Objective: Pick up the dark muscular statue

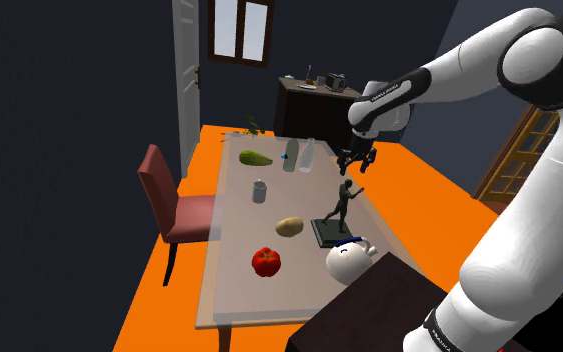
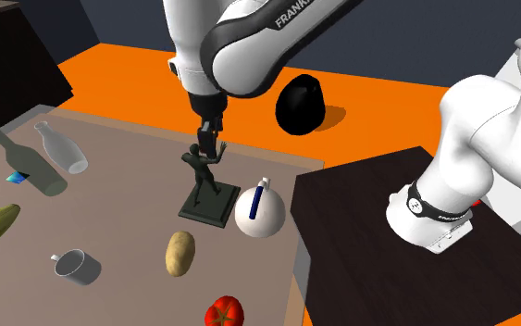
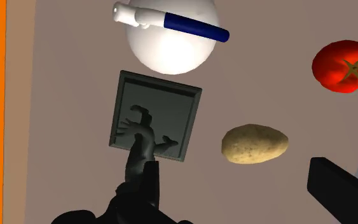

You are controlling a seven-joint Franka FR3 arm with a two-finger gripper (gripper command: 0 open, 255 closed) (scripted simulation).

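The dark statue (image 1: 338, 203), a muscular figure with one arm raised, stands upright on a flat square base (image 1: 328, 234) near the table edge closest to the stand. My black gripper (image 1: 355, 166) hangs just above its raised hand, open and holding nothing. In the second exterior view the gripper (image 2: 212, 141) is right over the statue (image 2: 202, 173), fingertips at about head height. Looking down in the wrist view, the statue (image 3: 140, 147) and its base (image 3: 155, 114) lie beside one finger (image 3: 151, 183); the other finger (image 3: 340, 191) stands far apart from it.
On the table (image 1: 237, 232), a white round vessel (image 1: 349, 258) with a blue-and-white stick sits next to the base. A potato (image 1: 289, 226), tomato (image 1: 266, 262), mug (image 1: 260, 190), two bottles (image 1: 299, 155) and a green vegetable (image 1: 255, 157) lie around. A red chair (image 1: 174, 205) stands alongside.
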